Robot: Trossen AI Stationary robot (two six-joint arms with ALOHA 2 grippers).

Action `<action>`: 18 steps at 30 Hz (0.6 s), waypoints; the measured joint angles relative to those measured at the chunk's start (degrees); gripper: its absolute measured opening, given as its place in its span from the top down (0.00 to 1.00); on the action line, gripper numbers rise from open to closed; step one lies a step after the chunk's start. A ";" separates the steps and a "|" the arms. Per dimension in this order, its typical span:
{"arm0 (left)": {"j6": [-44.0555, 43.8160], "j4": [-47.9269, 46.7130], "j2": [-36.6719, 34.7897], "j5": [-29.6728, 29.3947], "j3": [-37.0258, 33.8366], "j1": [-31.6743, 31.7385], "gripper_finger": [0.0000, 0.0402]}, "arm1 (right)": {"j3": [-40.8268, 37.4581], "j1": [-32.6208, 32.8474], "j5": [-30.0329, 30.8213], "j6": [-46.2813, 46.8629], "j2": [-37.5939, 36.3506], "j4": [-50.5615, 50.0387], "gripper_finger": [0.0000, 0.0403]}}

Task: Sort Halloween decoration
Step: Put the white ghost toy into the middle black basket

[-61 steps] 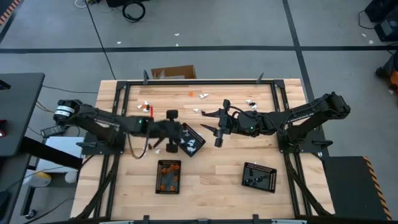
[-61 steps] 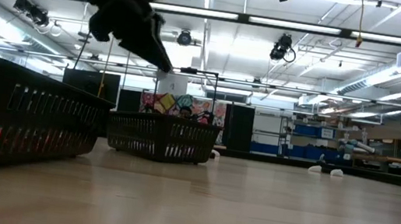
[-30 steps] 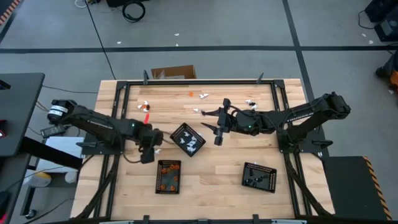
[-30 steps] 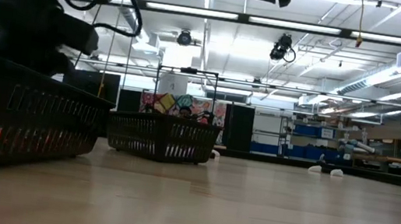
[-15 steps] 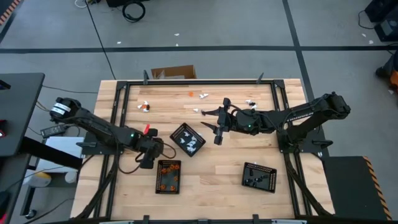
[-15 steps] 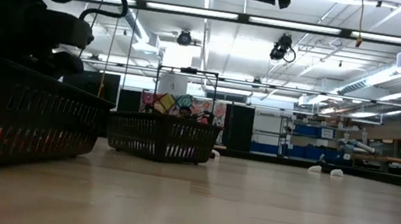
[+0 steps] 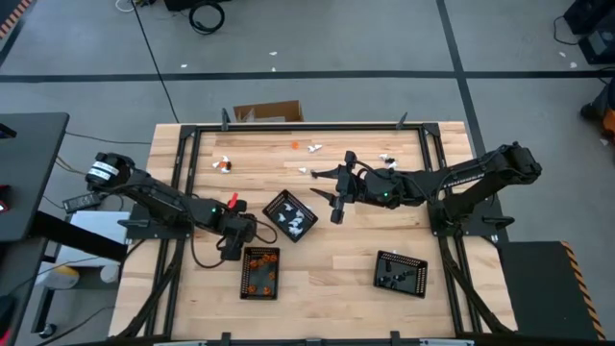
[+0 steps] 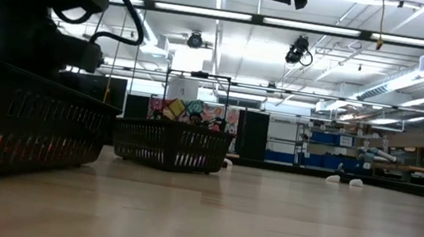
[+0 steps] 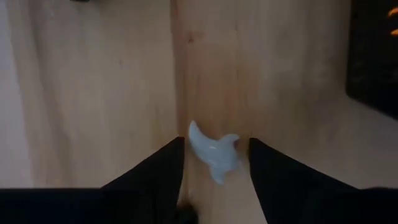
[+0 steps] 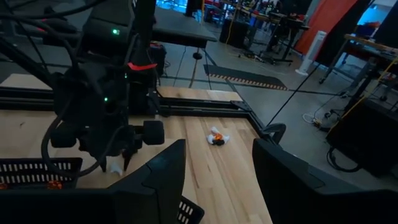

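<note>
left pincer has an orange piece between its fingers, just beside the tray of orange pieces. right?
Not quite: the piece between the left pincer's fingers is white, not orange, as the left wrist view shows. The rest holds: the high view puts that pincer just beside the tray of orange pieces.

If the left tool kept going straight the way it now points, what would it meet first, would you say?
Most likely the bare table. The left tool points down at the wood with a white piece between its fingers, beside the tray of orange pieces; the piece would probably touch first.
</note>
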 joint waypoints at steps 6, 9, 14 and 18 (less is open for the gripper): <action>-2.25 0.04 0.52 0.56 0.11 -0.02 0.65 | 0.00 0.00 0.00 -0.01 0.00 0.00 0.53; -2.71 -0.02 0.50 0.28 0.11 0.00 0.71 | 0.00 0.00 0.00 -0.02 0.00 0.00 0.53; -3.04 -0.19 0.56 -0.31 0.04 0.02 0.77 | 0.00 0.00 0.00 -0.02 0.00 0.00 0.53; -3.48 -0.91 0.58 0.13 0.05 0.07 0.82 | 0.00 0.00 0.00 -0.02 0.00 0.00 0.53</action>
